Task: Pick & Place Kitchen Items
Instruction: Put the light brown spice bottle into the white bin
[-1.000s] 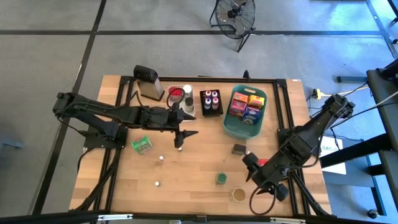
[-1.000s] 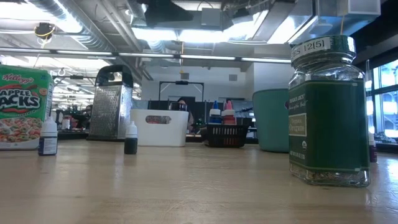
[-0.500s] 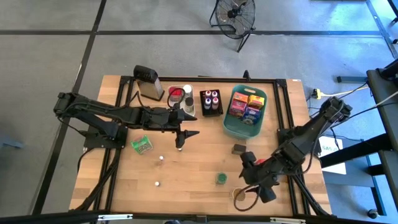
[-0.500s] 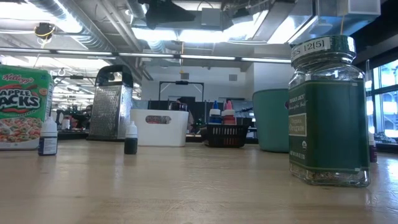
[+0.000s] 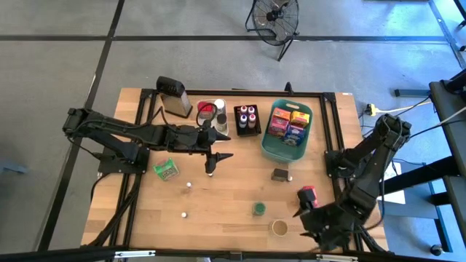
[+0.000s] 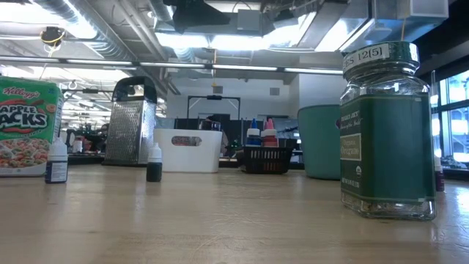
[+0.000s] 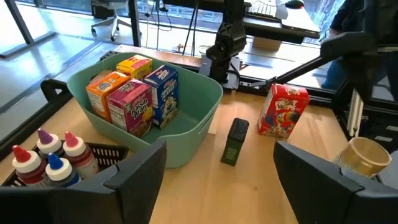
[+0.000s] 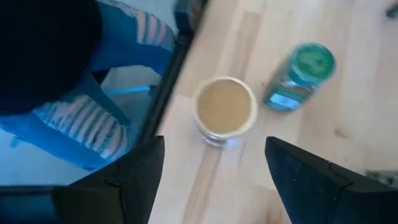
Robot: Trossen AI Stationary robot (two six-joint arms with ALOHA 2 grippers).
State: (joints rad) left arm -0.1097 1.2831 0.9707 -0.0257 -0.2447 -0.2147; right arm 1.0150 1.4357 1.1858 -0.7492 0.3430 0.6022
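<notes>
The right pincer (image 5: 320,233) hangs released and empty at the desk's near right corner, looking down on the tan-lidded jar (image 8: 225,109) and the green-lidded spice jar (image 8: 298,78) beside it. Both are round and smooth, so an off-centre closing would likely roll or tip one, and the tan jar sits close to the desk edge, where a nudge could send it off. The red cereal box (image 5: 307,196) stands upright just beside this arm and could be knocked flat by a swing. The left pincer (image 7: 217,180) waits released near the middle of the desk (image 5: 226,204), facing the teal basket (image 7: 186,118) that already holds several boxes. The small dark box (image 5: 279,174), the green packet (image 5: 166,169) and two tiny white-capped bottles (image 5: 188,185) lie loose on the pale wood planks. A box grater (image 5: 175,98), white bin (image 5: 212,110) and black tray (image 5: 247,120) line the far side. Beyond is grey concrete floor with a standing fan (image 5: 275,18); someone in ripped jeans (image 8: 87,118) sits by the near edge.
</notes>
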